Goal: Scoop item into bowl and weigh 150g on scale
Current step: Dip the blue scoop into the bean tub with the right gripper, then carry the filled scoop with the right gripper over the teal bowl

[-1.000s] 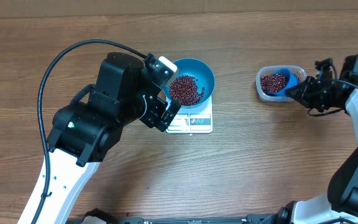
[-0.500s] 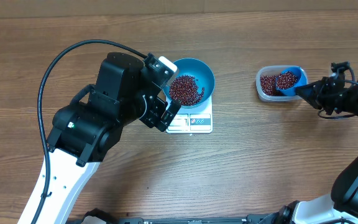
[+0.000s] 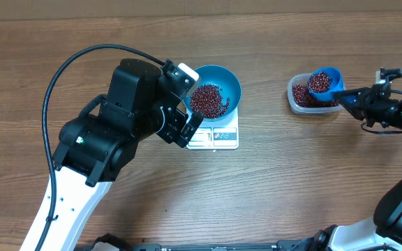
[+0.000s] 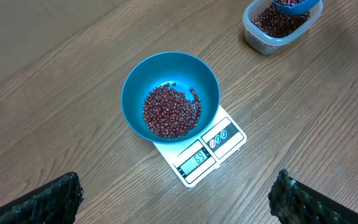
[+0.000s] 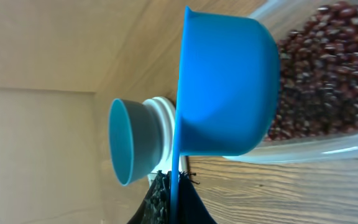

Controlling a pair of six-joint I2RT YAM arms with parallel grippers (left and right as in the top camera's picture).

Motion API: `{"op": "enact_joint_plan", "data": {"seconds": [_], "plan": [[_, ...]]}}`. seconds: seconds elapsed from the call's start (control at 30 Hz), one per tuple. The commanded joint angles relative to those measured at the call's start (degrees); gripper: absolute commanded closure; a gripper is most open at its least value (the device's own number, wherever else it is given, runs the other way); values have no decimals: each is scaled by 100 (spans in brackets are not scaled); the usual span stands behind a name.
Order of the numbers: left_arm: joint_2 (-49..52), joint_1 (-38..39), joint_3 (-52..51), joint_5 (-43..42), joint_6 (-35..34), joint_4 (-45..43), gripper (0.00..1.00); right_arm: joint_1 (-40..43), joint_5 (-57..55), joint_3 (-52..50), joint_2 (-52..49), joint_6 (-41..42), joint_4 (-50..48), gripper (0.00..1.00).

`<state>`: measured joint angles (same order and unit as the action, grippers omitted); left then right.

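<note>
This looks like a robotics lab bench; a black-and-white left arm [image 3: 117,132] and a right arm [image 3: 396,115] reach over a wood-grain table [image 3: 292,181]; a black cable [image 3: 61,70] loops free; a scale [image 3: 218,136], a bowl [image 3: 215,73] of beans [image 3: 208,99] and a plastic tub [image 3: 299,103] sit on it.

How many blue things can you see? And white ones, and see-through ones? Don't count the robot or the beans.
Blue: 2, the bowl and the scoop
White: 1, the scale
See-through: 1, the tub
Total: 4
</note>
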<state>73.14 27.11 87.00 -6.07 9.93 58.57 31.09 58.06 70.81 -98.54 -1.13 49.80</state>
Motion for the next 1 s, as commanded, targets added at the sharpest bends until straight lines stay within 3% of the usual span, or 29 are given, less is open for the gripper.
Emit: {"op": "enact_joint_plan", "data": {"seconds": [0.0,0.3,0.73,0.97], "plan": [[-7,-9,122,-103,-81,-7,1,15,861,-31,0,-306,-17,96],[-7,-9,122,-103,-81,-7,1,-155,1401,-28,17,-323,7,96],[-7,-9,122,-103,-81,-7,0,-1126,1578,146,17,-286,-50,96],[-7,-9,122,-103,-81,-7,0,-1816,1574,339,17,389,-761,96]]}}
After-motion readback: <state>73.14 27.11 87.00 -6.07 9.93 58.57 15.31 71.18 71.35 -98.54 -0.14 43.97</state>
